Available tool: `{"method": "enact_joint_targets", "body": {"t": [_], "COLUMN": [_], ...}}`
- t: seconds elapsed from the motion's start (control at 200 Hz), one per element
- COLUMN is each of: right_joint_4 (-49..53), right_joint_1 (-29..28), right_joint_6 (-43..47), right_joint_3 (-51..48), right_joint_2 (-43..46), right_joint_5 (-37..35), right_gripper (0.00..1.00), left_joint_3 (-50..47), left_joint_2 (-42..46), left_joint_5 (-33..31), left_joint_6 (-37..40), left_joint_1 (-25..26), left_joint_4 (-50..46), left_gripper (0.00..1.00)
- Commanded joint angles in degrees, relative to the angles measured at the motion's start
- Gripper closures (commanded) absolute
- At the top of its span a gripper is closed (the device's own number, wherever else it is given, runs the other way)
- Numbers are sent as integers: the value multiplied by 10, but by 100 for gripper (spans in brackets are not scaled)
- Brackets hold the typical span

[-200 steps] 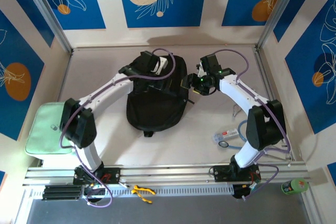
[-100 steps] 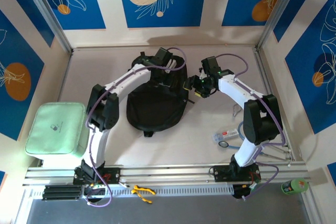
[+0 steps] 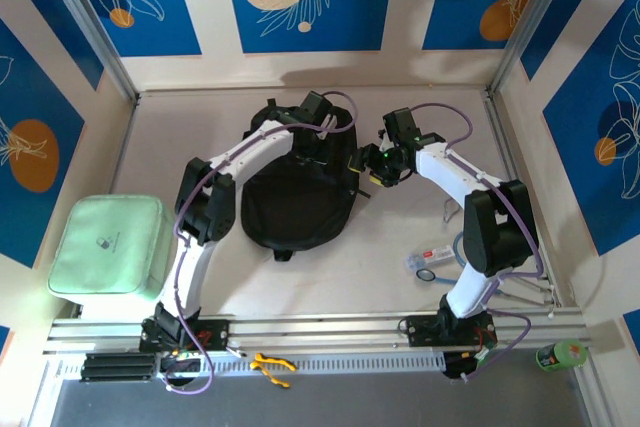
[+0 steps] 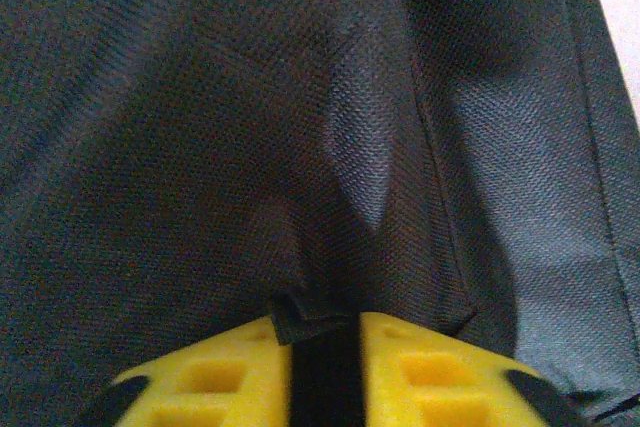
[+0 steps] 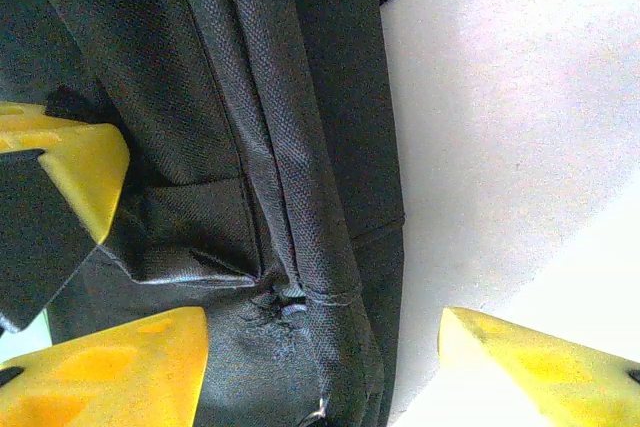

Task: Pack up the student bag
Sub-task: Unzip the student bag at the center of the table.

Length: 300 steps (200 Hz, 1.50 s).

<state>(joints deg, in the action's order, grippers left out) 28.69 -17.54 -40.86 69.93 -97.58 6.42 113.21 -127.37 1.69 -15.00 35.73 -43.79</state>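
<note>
The backpack (image 3: 295, 202) lies flat on the tabletop (image 3: 400, 237), its long axis running from my left fingers (image 4: 385, 357) back toward my bases; they are pinched nearly closed on a fold of it, while my right fingers (image 5: 110, 372) stand wide apart, empty, astride its side seam.

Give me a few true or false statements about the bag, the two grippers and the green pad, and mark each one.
1. The left gripper pinches a fold of the student bag's black fabric. True.
2. The right gripper is shut. False: its jaws stand open across the bag's right edge.
3. The green pad lies on top of the bag. False: it lies apart, at the near left of the table.
4. The bag lies on the table, between the two arms. True.
</note>
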Motion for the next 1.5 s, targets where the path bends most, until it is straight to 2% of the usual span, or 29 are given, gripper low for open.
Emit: {"method": "enact_joint_targets", "body": {"t": [0.0, 0.055, 0.305, 0.485, 0.71, 0.78, 0.87, 0.955, 1.25, 1.495], "right_joint_4": [2, 2, 5, 20, 44, 55, 88, 106, 105, 86], "right_joint_1": [0, -2, -7, -18, -34, -39, -45, -48, -36, -37], "right_joint_6": [-5, -5, -1, 16, 25, 25, 20, 12, 15, 101], "right_joint_3": [-7, -7, -4, 17, 54, 65, 86, 89, 82, 100], "right_joint_2": [14, 13, 4, -29, -79, -96, -122, -136, -133, -131], "right_joint_5": [13, 13, 6, -15, -42, -64, -105, -147, -195, -197], "right_gripper": [37, 38, 38, 38, 39, 44, 62, 73, 77, 80], "left_joint_3": [18, 17, -18, -83, -124, -130, -137, -154, -243, -340], "left_joint_2": [0, 7, 66, 117, 134, 132, 132, 140, 202, 261], "left_joint_5": [-13, -16, 13, 58, 24, -24, -72, -109, -115, -101], "left_joint_6": [-3, -3, -13, -13, -4, -22, -37, -45, -53, -70], "left_joint_1": [1, 1, 0, -1, -4, -9, -22, -40, -118, -126], "left_joint_4": [-7, -5, 26, 76, 80, 68, 56, 57, 81, 92], "left_gripper": [85, 90, 100, 100, 100, 100, 100, 100, 100, 100]}}
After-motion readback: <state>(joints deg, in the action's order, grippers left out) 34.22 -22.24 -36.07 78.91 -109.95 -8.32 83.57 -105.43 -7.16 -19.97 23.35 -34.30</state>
